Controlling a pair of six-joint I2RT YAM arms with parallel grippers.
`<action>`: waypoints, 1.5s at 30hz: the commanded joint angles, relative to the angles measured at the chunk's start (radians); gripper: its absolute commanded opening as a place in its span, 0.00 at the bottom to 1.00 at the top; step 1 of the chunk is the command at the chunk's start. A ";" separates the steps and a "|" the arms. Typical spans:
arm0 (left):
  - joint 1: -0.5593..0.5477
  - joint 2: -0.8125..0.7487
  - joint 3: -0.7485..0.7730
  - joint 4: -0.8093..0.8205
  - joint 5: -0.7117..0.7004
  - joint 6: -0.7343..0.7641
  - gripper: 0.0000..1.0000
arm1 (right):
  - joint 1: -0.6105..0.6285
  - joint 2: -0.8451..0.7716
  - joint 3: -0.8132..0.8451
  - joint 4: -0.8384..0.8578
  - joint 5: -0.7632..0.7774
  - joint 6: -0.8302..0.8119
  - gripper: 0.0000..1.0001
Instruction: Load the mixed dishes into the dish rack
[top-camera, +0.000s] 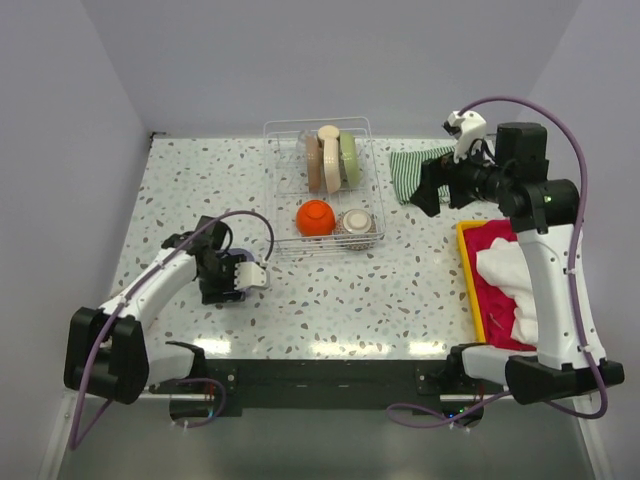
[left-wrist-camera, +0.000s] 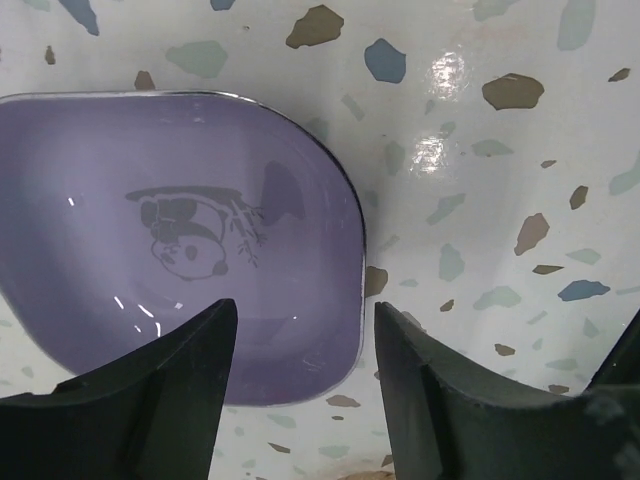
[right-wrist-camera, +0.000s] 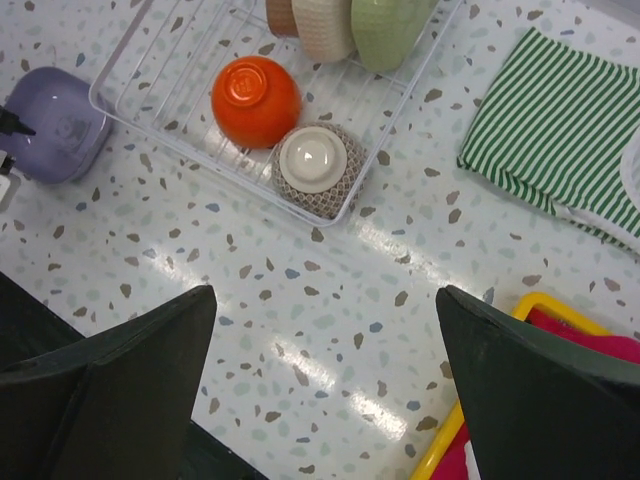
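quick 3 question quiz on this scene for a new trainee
1. True or false: the orange bowl sits upside down in the rack.
2. Which dish lies outside the rack? A) grey bowl B) purple dish C) green plate
3. How many plates stand upright in the rack?
Key: 1 true; 2 B; 3 three

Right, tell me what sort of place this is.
Probably a robot test cell, not a kitchen: plain pale walls enclose a speckled terrazzo-style tabletop, with a white left arm and right arm bolted at its edge.
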 joint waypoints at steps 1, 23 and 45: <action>-0.012 0.048 -0.018 0.083 -0.003 -0.014 0.57 | -0.024 -0.024 -0.059 0.014 -0.021 0.005 0.96; 0.141 0.026 0.408 -0.115 0.226 -0.298 0.00 | -0.025 0.115 -0.091 0.039 -0.088 0.066 0.93; 0.215 0.858 0.873 1.874 1.054 -2.566 0.00 | -0.027 0.390 0.038 -0.059 0.237 -0.015 0.93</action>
